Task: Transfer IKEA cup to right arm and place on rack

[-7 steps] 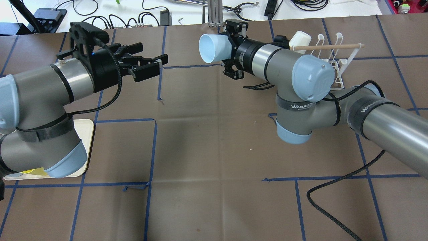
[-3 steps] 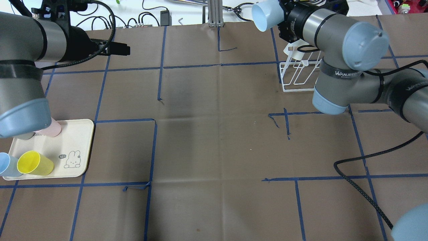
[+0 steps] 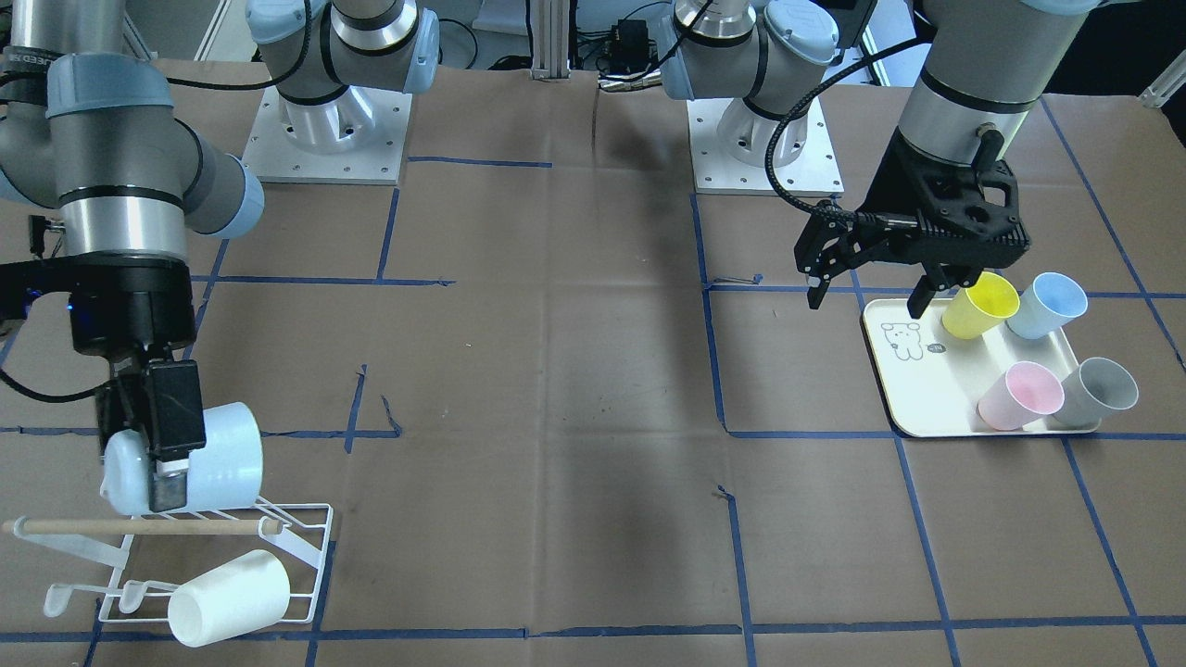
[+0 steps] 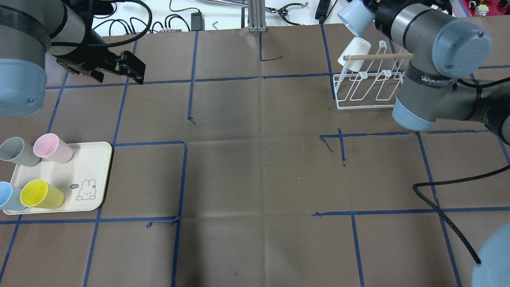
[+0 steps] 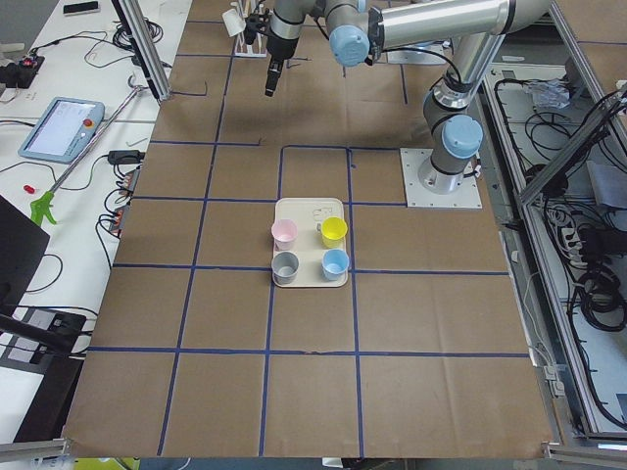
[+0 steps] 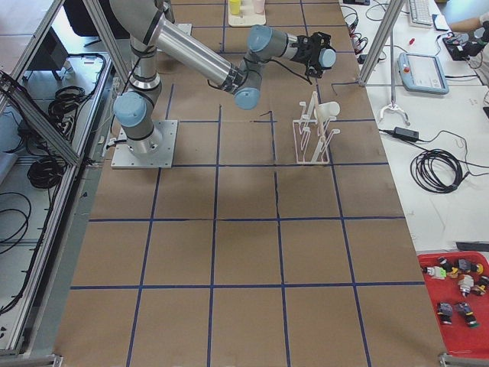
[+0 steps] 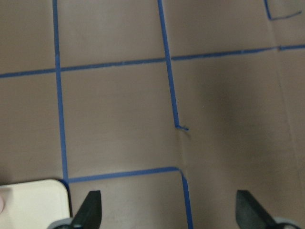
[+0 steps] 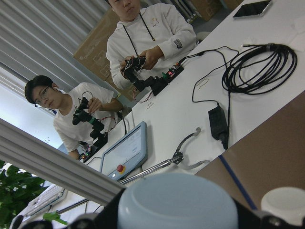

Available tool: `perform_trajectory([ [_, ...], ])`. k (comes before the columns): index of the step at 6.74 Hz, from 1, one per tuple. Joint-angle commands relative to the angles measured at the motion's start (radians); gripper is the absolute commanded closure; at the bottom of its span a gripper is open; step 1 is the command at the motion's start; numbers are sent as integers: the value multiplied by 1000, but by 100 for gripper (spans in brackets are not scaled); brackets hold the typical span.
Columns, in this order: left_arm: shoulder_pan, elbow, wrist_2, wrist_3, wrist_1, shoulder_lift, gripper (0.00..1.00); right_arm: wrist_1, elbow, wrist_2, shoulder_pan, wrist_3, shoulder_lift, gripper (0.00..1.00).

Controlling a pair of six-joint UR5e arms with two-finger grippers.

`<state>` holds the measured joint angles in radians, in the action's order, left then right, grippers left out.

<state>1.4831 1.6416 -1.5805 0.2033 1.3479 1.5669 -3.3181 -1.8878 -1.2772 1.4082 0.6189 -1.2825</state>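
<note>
IKEA cup (image 3: 222, 454) clamped in right gripper (image 3: 146, 463) near rack (image 3: 269, 526) | white cup (image 3: 232, 597) hung there | left gripper (image 3: 866, 301) spread, empty

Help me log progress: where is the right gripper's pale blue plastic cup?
In the front-facing view's lower left, the pale blue plastic cup hangs in the right gripper just above the white wire rack.

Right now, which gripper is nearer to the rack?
Right. The right gripper holds the light-blue cup close by the rack; the left gripper hangs open across the table, by the tray.
</note>
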Motion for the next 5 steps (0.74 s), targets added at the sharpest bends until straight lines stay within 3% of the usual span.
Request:
perform_trajectory([
  [1,34,-62,-35,-86,226,-11,1,-9,24,-36,-81,-408,26,96],
  [4,39,-46,-29,-186,228,-10,1,-14,65,-16,-187,-842,106,96],
  [5,39,-17,20,-212,228,-14,1,-14,97,-13,-195,-847,145,96],
])
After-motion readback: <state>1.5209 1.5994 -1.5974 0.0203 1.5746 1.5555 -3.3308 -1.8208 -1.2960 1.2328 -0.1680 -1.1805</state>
